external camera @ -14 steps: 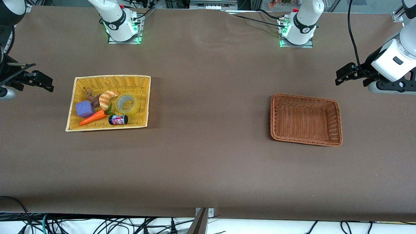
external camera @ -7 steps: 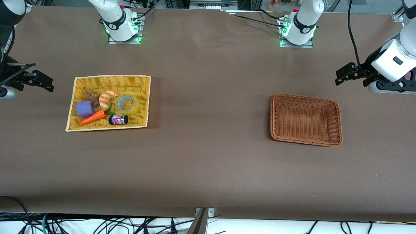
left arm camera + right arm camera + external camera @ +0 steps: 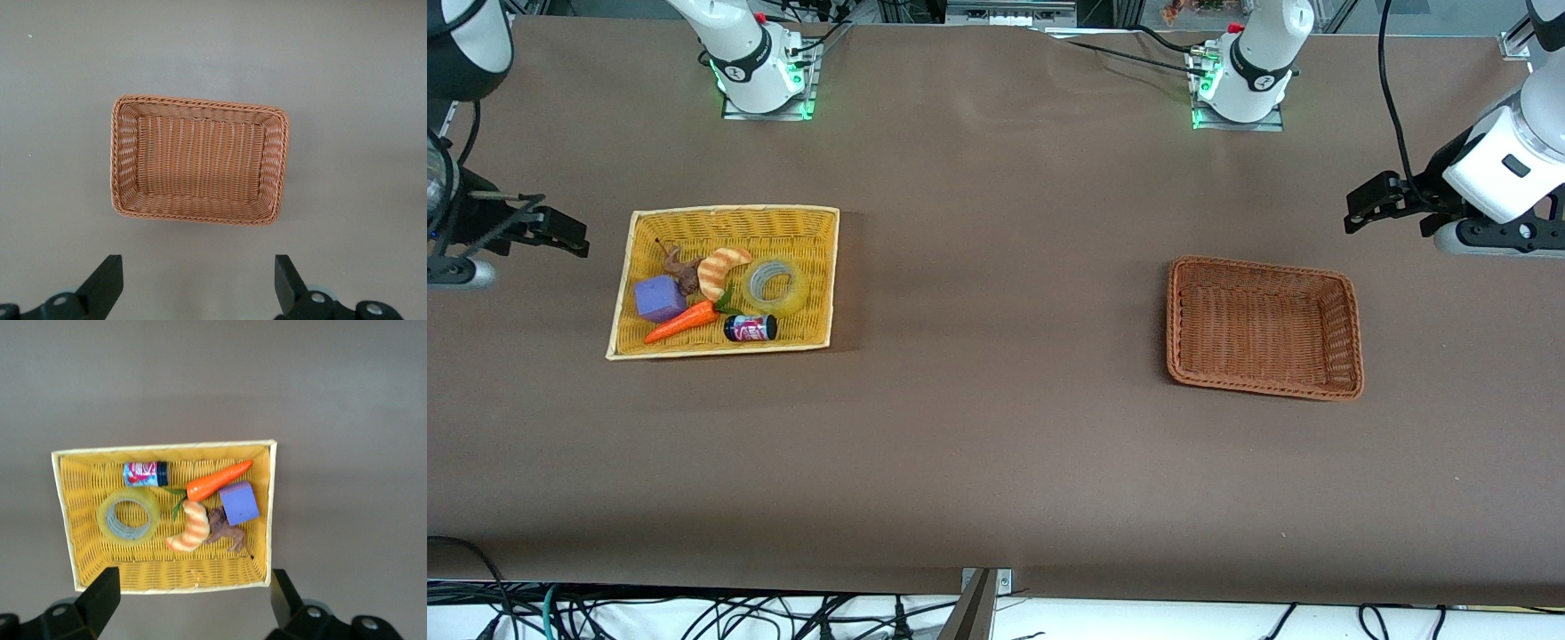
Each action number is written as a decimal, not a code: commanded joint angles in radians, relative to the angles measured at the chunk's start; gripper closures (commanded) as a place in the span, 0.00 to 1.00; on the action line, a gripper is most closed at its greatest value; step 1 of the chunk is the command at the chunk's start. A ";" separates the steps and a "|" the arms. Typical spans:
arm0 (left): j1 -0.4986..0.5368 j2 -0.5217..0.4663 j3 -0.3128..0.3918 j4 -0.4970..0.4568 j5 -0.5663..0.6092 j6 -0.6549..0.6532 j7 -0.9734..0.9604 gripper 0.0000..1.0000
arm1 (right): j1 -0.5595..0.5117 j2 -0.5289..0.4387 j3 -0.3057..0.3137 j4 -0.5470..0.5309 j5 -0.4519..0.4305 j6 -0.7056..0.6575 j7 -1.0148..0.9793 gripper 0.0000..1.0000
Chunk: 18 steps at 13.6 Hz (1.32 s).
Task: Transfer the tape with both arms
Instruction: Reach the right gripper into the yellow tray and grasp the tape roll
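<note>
A: Start at the jaws; how do they stand?

B: Both pairs are spread wide and hold nothing; the right gripper (image 3: 190, 600) hangs over the worktop (image 3: 996, 462) just beside the yellow basket (image 3: 818, 267), at the right arm's end; the left gripper (image 3: 199, 283) hangs near the brown basket (image 3: 1352, 338), at the left arm's end, and that arm waits.

A: And the tape?

B: The tape (image 3: 775, 284) lies flat in the yellow basket, on the side toward the brown basket; the small dark can (image 3: 751, 328) sits just beside it, nearer the front camera; the striped croissant toy (image 3: 720, 269) and the carrot (image 3: 682, 323) are close on the side toward the purple cube (image 3: 660, 298).

A: So the step in hand?

B: The reach, I judge; nothing is grasped yet. Bring the right jaws down over the roll, one finger inside the grey core and one outside the rim; choose the part of the rim away from the can and croissant, so neither is nudged; lift straight up clear of the basket wall before carrying it toward the middle for the left arm.
</note>
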 commanded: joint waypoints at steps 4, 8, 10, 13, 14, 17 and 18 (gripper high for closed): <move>-0.002 0.015 0.001 0.036 0.006 -0.026 -0.009 0.00 | 0.005 -0.017 0.067 -0.395 0.046 0.364 0.135 0.00; -0.002 0.015 0.001 0.036 0.006 -0.026 -0.009 0.00 | 0.005 -0.020 0.178 -0.637 0.043 0.651 0.293 0.00; -0.002 0.015 0.001 0.036 0.006 -0.026 -0.009 0.00 | 0.006 -0.005 0.206 -0.692 0.037 0.737 0.342 0.00; -0.002 0.015 0.001 0.036 0.006 -0.026 -0.009 0.00 | 0.021 0.026 0.215 -0.707 0.037 0.769 0.356 0.00; -0.002 0.015 0.001 0.036 0.006 -0.026 -0.009 0.00 | 0.027 0.032 0.213 -0.718 0.037 0.797 0.373 0.00; -0.002 0.015 0.001 0.036 0.006 -0.026 -0.009 0.00 | 0.054 0.070 0.213 -0.729 0.037 0.854 0.390 0.00; -0.002 0.015 0.001 0.036 0.006 -0.026 -0.009 0.00 | 0.054 0.087 0.213 -0.730 0.037 0.878 0.391 0.00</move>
